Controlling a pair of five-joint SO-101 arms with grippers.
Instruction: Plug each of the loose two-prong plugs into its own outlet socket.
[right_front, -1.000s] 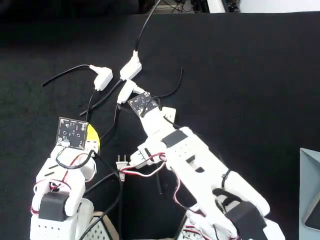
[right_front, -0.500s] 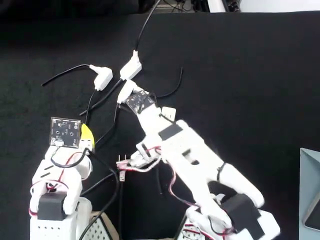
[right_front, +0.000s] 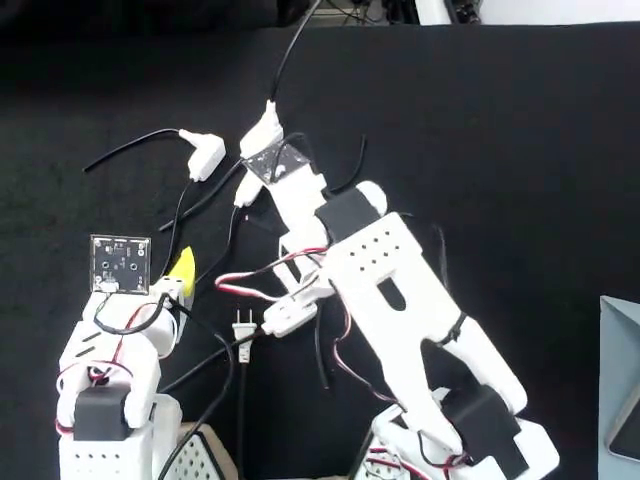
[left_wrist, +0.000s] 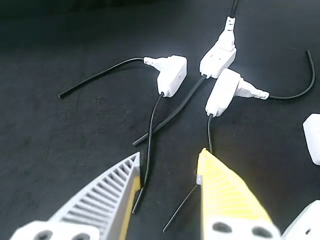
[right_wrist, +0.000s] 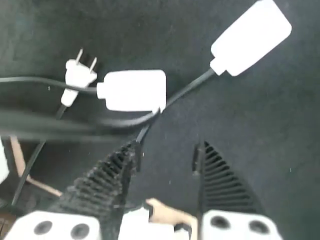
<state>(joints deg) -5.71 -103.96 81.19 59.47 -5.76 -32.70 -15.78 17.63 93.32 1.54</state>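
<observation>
The loose two-prong plug (right_front: 241, 325) lies flat on the black table (right_front: 520, 150), close in front of the two arm bases and between them. Its prongs point away from the bases and its black cable trails back toward the near edge. In the right wrist view the plug (right_wrist: 77, 74) rests across a black cable, just beside a white socket block (right_wrist: 135, 90), with another white block (right_wrist: 250, 37) farther off.

Farther up the table three white sockets sit close together. There is an angled socket (right_front: 205, 155) (left_wrist: 170, 75) and a socket on the long cable (right_front: 262, 130) (left_wrist: 218, 55) that runs off the far edge. A third socket (right_front: 248, 190) (left_wrist: 223, 90) lies just beside that one, partly under the right arm's wrist.

The left tool (left_wrist: 169, 156) is wide and holds nothing. Between its grey and yellow fingers (left_wrist: 220, 185) are only bare table and thin cable ends, and it is well apart from the sockets. The right tool (right_wrist: 166, 147) is also spread, with only table between its black fingers.
</observation>
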